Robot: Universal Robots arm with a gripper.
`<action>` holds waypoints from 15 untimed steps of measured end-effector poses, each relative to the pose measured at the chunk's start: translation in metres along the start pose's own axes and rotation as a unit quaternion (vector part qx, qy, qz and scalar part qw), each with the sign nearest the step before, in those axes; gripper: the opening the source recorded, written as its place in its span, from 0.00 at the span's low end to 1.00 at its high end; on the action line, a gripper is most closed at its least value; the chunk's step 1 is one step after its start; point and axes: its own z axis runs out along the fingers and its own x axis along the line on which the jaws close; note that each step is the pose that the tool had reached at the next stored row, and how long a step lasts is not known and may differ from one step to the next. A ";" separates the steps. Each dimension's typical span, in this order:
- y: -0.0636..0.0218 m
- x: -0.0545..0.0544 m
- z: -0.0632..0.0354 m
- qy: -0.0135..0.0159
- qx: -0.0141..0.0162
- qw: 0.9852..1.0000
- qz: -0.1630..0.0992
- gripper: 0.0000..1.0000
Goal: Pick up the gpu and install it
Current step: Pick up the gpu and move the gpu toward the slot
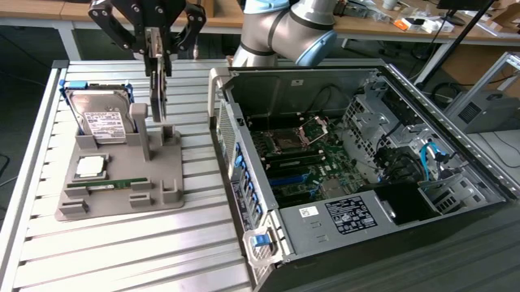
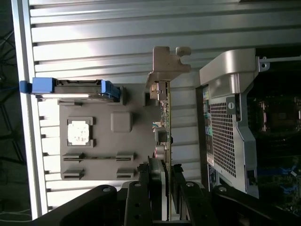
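The gpu [image 1: 158, 91] is a thin dark card seen edge-on, hanging upright just above the posts of the grey holder stand [image 1: 122, 198]. My gripper [image 1: 159, 58] comes down from above and is shut on the card's upper edge. In the wrist view the gpu [image 2: 164, 122] runs as a narrow strip away from my gripper [image 2: 164, 186], with its silvery bracket at the far end. The fingers [image 2: 154, 181] press on both faces of the card.
The holder stand also carries a hard drive [image 1: 101, 118], a processor chip [image 1: 89, 165] and a green memory stick [image 1: 118, 182]. The open computer case [image 1: 268, 237] lies to the exterior view's right, with its motherboard [image 1: 296, 161] exposed. Everything rests on a ribbed metal table [image 1: 122, 255].
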 end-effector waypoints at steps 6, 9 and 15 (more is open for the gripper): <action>0.0003 0.000 -0.0078 0.000 0.000 1.000 0.000 0.30; 0.0005 0.000 -0.0115 0.000 0.000 1.000 0.000 0.30; 0.0008 0.000 -0.0186 0.000 0.000 1.000 0.000 0.30</action>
